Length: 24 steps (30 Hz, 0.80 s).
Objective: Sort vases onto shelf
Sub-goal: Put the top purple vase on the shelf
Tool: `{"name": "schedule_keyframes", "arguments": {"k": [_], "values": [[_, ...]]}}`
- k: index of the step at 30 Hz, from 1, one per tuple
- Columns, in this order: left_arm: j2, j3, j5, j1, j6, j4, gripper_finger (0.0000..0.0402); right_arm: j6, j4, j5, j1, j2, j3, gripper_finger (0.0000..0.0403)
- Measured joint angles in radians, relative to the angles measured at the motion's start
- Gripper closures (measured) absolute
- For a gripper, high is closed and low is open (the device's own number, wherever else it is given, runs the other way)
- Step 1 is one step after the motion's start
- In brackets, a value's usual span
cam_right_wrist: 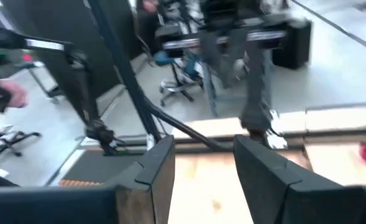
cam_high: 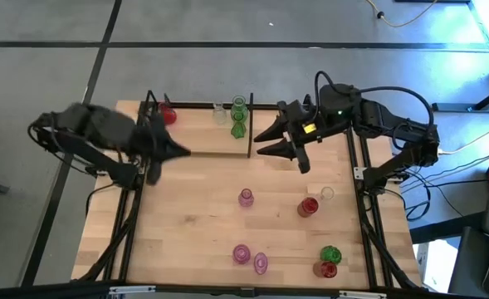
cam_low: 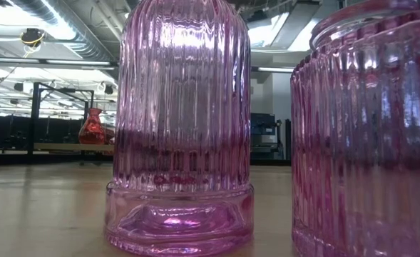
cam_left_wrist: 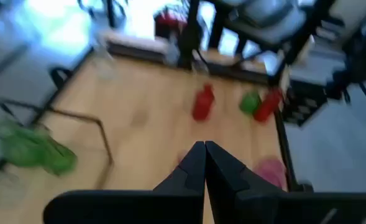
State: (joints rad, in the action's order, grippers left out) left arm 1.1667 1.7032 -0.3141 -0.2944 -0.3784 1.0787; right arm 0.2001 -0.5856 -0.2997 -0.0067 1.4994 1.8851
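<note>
While the right gripper hovers spread and empty beside the shelf, route it down to a loose vase, such as the pink vase, and grasp its neck. The shelf holds one red, one clear and green vases. In the left wrist view, the left gripper is clenched, empty.

Grey floor with dark seams, ceiling ducts (perhaps office chairs beyond)
</note>
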Motion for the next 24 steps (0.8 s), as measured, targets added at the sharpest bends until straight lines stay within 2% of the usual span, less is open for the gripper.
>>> {"name": "schedule_keyframes", "arguments": {"k": [4, 8, 13, 19, 24], "values": [[-0.002, -0.138, -0.013, -0.097, -0.062, -0.115, 0.0401, 0.002, -0.082, 0.061, 0.0, 0.0, 0.0, 0.0246], [-0.002, -0.247, -0.017, -0.174, -0.065, -0.259, 0.0401, 0.033, -0.163, 0.072, 0.001, 0.0, 0.0, 0.0246], [-0.003, -0.346, -0.037, -0.241, -0.144, -0.28, 0.0401, 0.036, -0.264, 0.084, 0.021, 0.0, -0.003, 0.0246], [-0.002, -0.451, -0.11, -0.289, -0.27, -0.278, 0.0401, 0.061, -0.264, 0.136, 0.068, 0.001, -0.108, 0.0246], [-0.003, -0.489, -0.147, -0.302, -0.324, -0.274, 0.0401, 0.161, -0.11, 0.148, 0.069, 0.007, -0.241, 0.0246]]}}
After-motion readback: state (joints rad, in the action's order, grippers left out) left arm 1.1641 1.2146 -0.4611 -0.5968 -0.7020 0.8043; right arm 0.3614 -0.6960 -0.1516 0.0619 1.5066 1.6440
